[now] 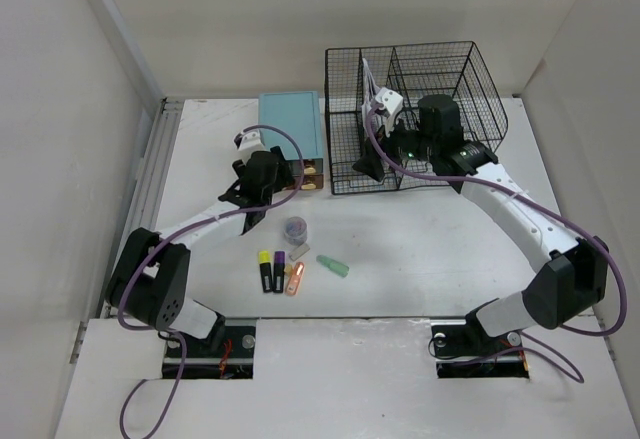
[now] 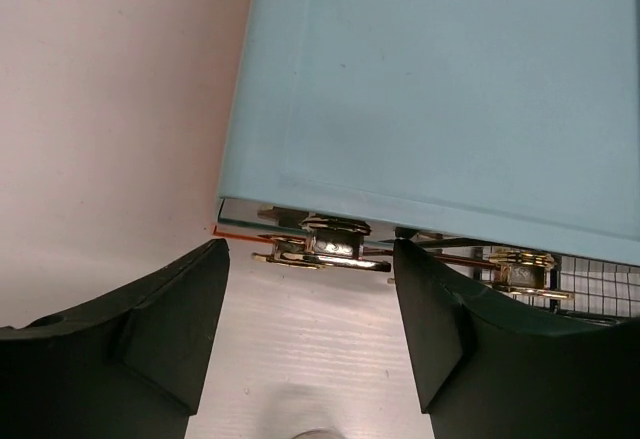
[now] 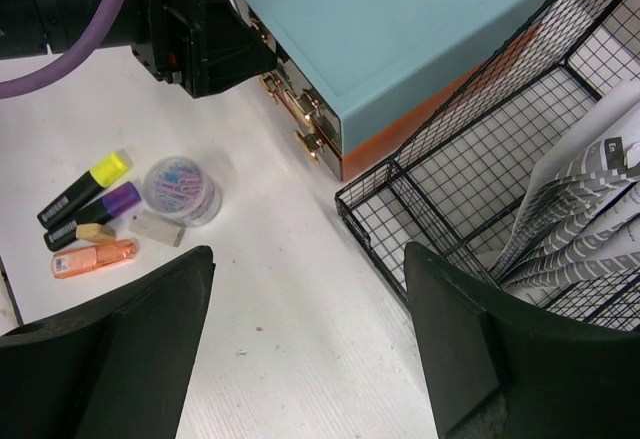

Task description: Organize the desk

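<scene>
The white desk carries a teal-topped drawer box and a black wire rack at the back. My left gripper is at the box's front. In the left wrist view it stands open around a gold drawer handle, with the handle between the fingertips. My right gripper hovers at the rack's front left corner. It is open over bare desk. Loose on the desk lie a paperclip jar, yellow, purple and orange highlighters, an eraser and a green item.
Folded papers stand in the rack. A grey rail runs along the desk's left edge, and walls close in on the left, back and right. The left arm reaches across the desk left of the highlighters.
</scene>
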Controlling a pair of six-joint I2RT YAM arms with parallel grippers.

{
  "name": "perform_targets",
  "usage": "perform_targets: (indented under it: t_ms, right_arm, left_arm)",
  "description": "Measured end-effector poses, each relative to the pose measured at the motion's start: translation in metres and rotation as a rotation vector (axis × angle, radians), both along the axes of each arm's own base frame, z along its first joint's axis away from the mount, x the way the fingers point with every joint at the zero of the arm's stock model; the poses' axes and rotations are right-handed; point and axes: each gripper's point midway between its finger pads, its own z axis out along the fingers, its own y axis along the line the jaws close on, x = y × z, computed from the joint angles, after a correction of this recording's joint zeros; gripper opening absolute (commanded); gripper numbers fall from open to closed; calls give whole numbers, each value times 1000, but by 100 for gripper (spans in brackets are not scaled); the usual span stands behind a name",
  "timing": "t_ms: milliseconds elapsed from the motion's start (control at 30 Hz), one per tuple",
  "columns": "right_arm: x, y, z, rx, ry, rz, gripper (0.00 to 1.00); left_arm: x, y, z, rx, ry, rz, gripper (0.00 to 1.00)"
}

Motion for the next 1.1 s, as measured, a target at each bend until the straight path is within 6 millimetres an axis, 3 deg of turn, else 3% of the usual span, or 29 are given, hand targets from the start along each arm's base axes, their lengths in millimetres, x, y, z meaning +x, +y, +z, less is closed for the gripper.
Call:
perform_targets:
  t_ms: [133, 233, 333, 733, 1100]
  right_arm:
    - [0, 0, 0, 0, 0, 0, 81]
    - [1, -1, 0, 2, 1, 0, 81]
    - [2, -3, 0, 3, 2, -5, 81]
    - [1, -3, 0, 6, 4, 1, 81]
    - [0, -2, 1, 11, 6, 12, 81]
  left_arm:
    - [0, 2, 1, 16, 4, 0, 56]
    - [2, -3, 6, 14, 4, -17, 32]
    - [2, -5, 5, 20, 9, -24, 22]
    - [-4, -9, 2, -14, -52, -8, 20]
    - [-45, -14, 0, -57, -98, 3, 20]
